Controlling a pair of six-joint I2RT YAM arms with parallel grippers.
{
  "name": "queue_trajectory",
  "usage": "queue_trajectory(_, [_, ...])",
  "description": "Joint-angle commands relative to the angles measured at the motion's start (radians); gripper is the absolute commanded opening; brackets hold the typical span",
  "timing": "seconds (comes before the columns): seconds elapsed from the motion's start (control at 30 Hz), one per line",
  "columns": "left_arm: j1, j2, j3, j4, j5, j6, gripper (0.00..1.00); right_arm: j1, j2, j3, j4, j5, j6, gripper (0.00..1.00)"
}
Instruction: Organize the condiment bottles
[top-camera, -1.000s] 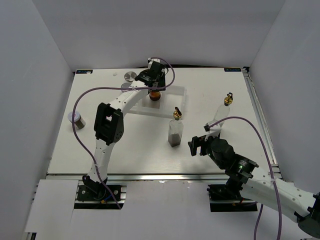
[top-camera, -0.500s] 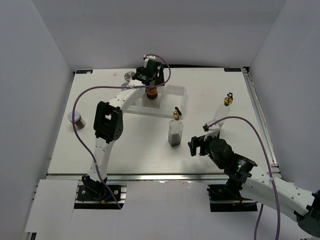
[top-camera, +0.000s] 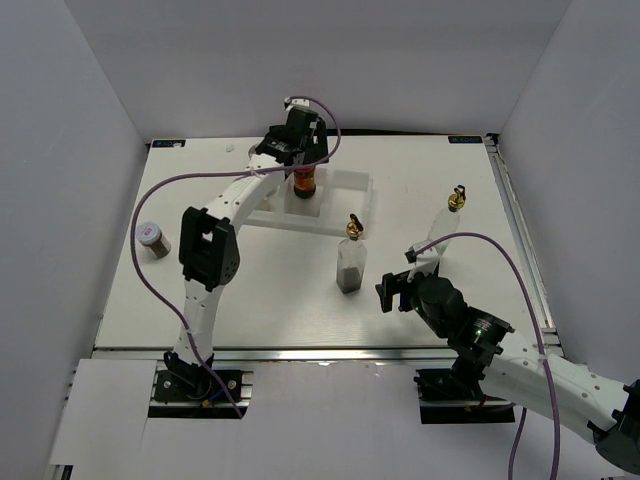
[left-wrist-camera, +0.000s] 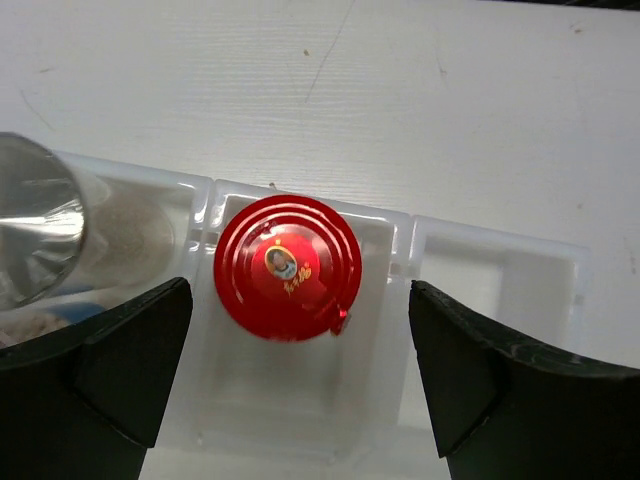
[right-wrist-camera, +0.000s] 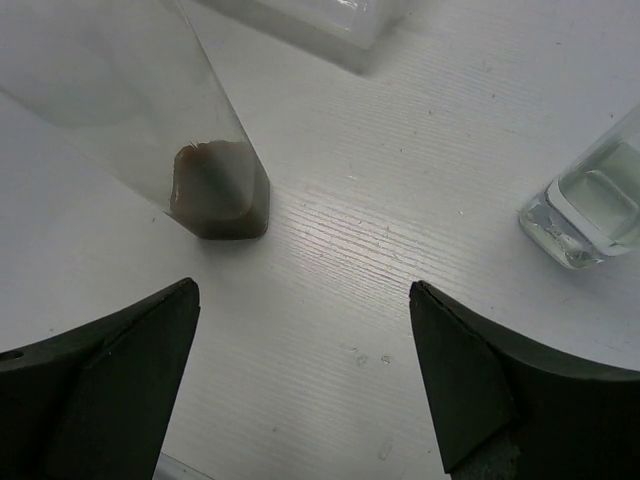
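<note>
Left pincer, released, above red-lidded jar in middle compartment of tray: lift straight, fingers wide. Right pincer likewise released.

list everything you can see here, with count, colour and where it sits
red-lid jar: 1, brown inside, middle compartment of the tray
silver-lid jar: 1, clear body, at the tray's left end
small jar: 1, grey lid, brown inside, on the left of the table
dark-filled glass bottle: 1, gold spout, near the table's middle
clear glass bottle: 1, gold spout, toward the right
tray: 1, white, three compartments, far middle
table: 1, white
cables: 2, purple, one on each arm
left gripper: open, above the red-lid jar
right gripper: open, between the two bottles
</note>
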Motion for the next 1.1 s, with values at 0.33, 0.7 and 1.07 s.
queue_trajectory(0.33, [0.06,-0.524,-0.318,-0.07,-0.286,-0.09,0.98,-0.003,0.0,0.014,0.026,-0.01,0.004,0.9])
queue_trajectory(0.7, [0.537,-0.708,-0.84,-0.007,-0.22,-0.392,0.98,-0.002,-0.01,0.011,0.031,-0.021,0.003,0.89])
queue_trajectory(1.07, [0.712,-0.706,-0.977,0.065,-0.215,-0.398,0.98,-0.002,0.0,0.011,0.034,-0.026,-0.002,0.89])
